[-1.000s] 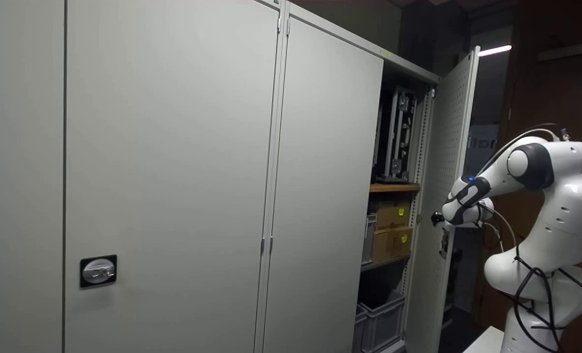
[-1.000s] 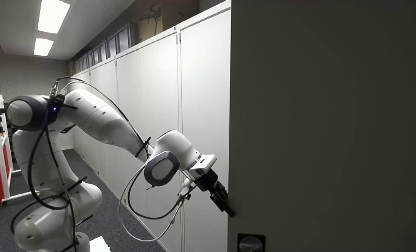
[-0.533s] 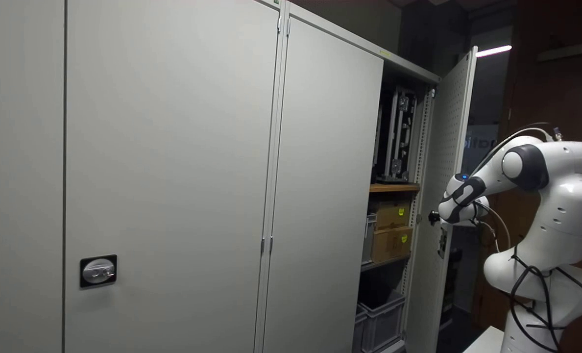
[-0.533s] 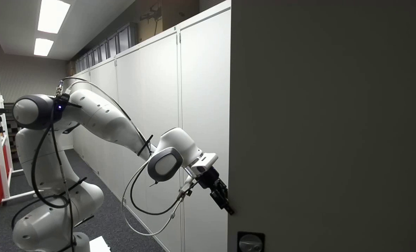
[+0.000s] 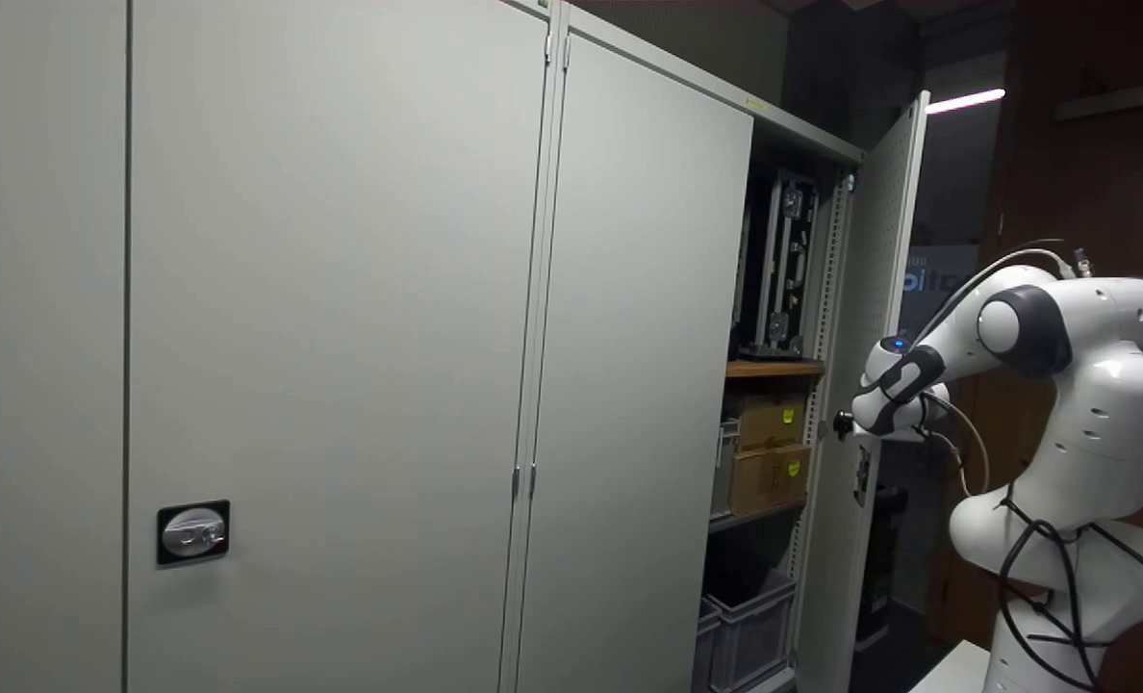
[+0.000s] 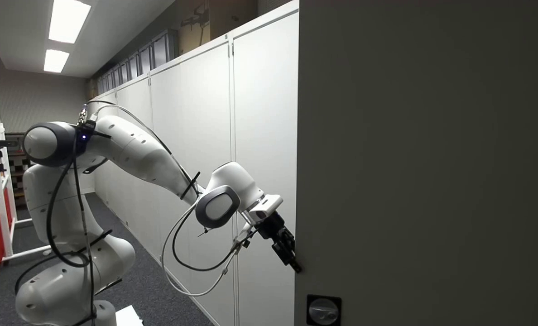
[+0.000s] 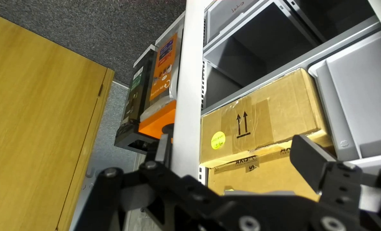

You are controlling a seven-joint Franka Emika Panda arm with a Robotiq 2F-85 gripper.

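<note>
A grey cabinet door [image 5: 870, 289] stands open; its dark outer face [image 6: 423, 158] fills the right of an exterior view, with a round handle [image 6: 324, 310] low on it. In the wrist view its pale edge [image 7: 190, 80] runs between my fingers. My gripper [image 7: 233, 149] is open, one finger close beside the door's outer side and the other well inside the cabinet opening, apart from the door. In an exterior view one black fingertip of the gripper [image 6: 298, 268] overlaps the outer face near the edge; contact is hard to tell. The gripper [image 5: 843, 424] also shows inside the door edge, above the lock mechanism [image 5: 862, 476].
Inside the cabinet are cardboard boxes [image 7: 258, 118], a grey bin [image 7: 363, 96], lower grey crates [image 5: 759, 626] and a wooden shelf [image 5: 774, 369]. Shut cabinet doors [image 5: 341, 337] stand alongside. Orange and black packages [image 7: 165, 67] and a wooden door [image 7: 33, 112] lie beyond the door edge.
The open door has swung slightly toward the cabinet. The arm and gripper have moved along with it, leftward in an exterior view. The gripper stays open.
</note>
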